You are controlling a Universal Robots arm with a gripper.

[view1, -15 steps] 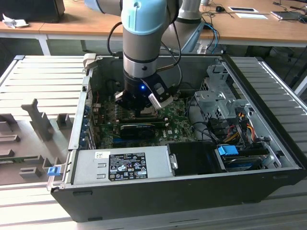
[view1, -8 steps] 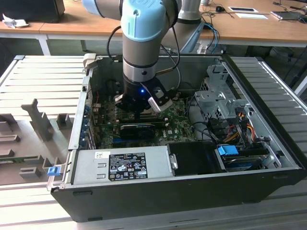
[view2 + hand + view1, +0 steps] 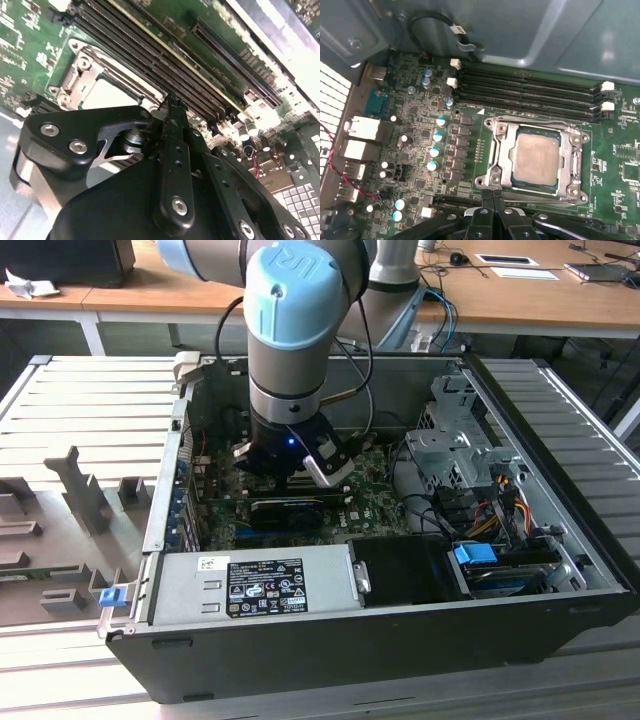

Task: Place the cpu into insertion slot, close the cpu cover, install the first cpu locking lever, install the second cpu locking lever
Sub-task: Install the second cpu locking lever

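Green circuit board [image 3: 630, 165] all around: the cpu [image 3: 536, 159] sits in the insertion slot [image 3: 496, 165], the cpu cover [image 3: 572, 150] framing it. Just beside the slot's edge, the gripper [image 3: 492, 197] has its fingertips pinched together, holding nothing.

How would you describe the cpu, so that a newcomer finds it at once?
Look inside the open computer case at the green board. Beside the four long black memory slots sits a silvery metal frame. The cpu is the flat pale grey square inside it.

cpu [image 3: 536, 159] in insertion slot [image 3: 496, 150] (seated)
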